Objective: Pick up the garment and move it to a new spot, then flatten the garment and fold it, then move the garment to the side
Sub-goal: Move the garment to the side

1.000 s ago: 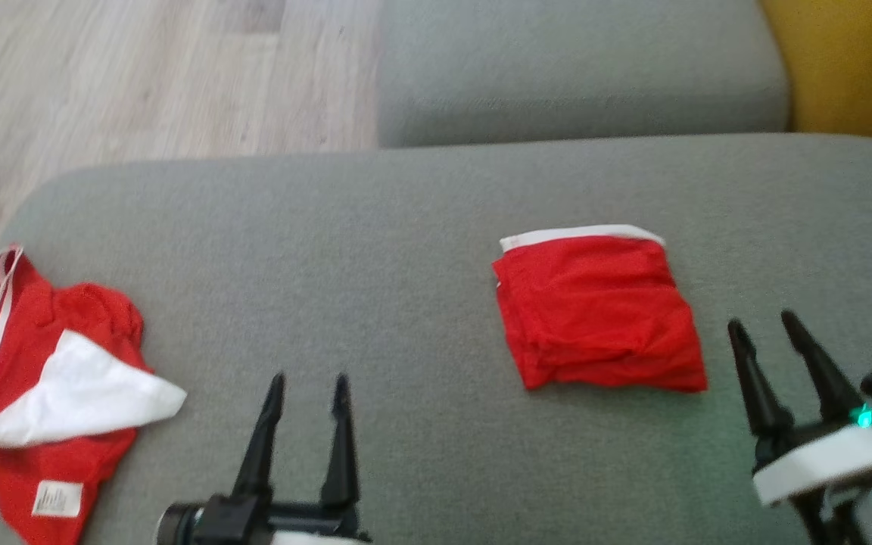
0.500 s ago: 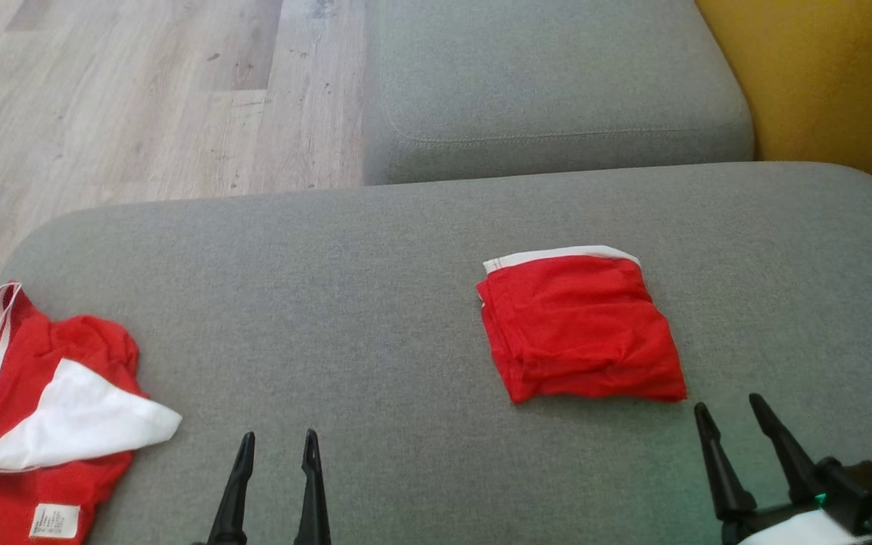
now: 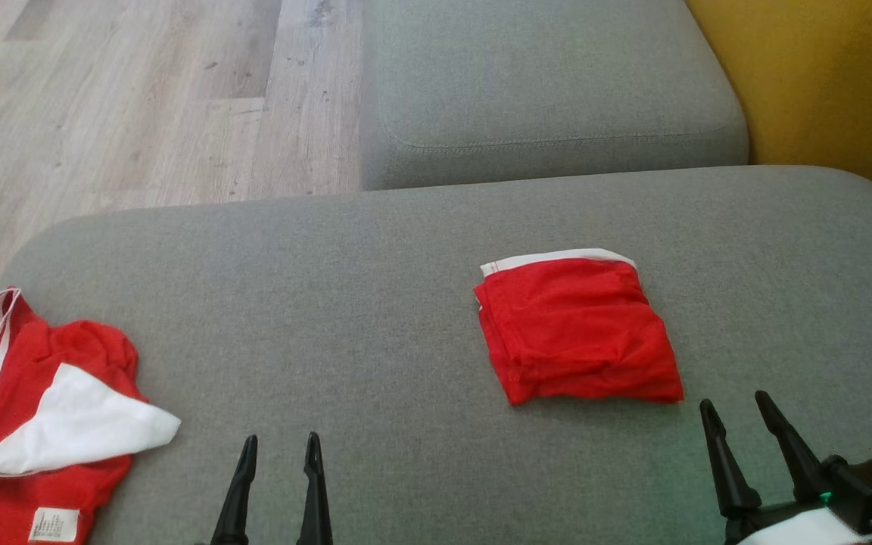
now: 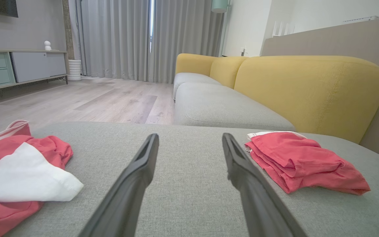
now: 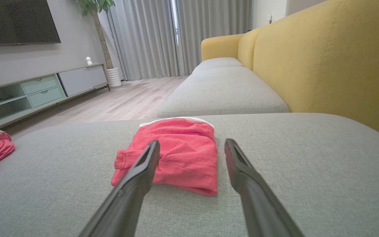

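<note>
Folded garment (image 3: 576, 329): white waistband edge away, near-square.

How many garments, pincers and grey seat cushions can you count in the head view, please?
Garments: 2, the folded red garment and the crumpled red-and-white garment.
Pincers: 2, the left pincer and the right pincer, both open.
Grey seat cushions: 2, the near cushion and the far cushion.
Total: 6.
</note>
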### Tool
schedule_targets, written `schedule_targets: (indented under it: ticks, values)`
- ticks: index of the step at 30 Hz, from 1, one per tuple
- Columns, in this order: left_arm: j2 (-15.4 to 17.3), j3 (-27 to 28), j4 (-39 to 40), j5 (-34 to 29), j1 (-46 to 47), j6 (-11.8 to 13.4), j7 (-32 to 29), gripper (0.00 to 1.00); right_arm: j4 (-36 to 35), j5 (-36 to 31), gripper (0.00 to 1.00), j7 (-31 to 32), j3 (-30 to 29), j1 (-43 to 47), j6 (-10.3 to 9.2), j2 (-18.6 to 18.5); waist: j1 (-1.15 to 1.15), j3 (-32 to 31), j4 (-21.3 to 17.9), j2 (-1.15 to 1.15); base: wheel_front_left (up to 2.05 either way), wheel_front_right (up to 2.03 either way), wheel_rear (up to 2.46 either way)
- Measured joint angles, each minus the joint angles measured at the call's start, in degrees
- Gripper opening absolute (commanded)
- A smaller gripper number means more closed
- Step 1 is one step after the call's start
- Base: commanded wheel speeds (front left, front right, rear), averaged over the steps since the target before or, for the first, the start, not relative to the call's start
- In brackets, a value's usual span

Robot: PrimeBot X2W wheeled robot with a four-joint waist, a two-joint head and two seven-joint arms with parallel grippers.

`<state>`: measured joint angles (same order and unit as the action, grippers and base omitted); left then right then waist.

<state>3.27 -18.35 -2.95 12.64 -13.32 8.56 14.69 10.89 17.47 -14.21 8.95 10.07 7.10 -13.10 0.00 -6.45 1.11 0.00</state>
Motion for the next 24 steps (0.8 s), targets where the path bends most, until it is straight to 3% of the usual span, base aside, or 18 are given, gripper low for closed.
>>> schedule_targets:
  ticks: [24]
  values:
    - [0.0,-0.5,0.1,-0.5,-0.1,-0.3,0.0,1.00,0.1,-0.4,1.00,0.0,-0.1,-0.1,0.00,-0.1,0.00,2.4,0.0,0.00,0.00,0.00,0.00]
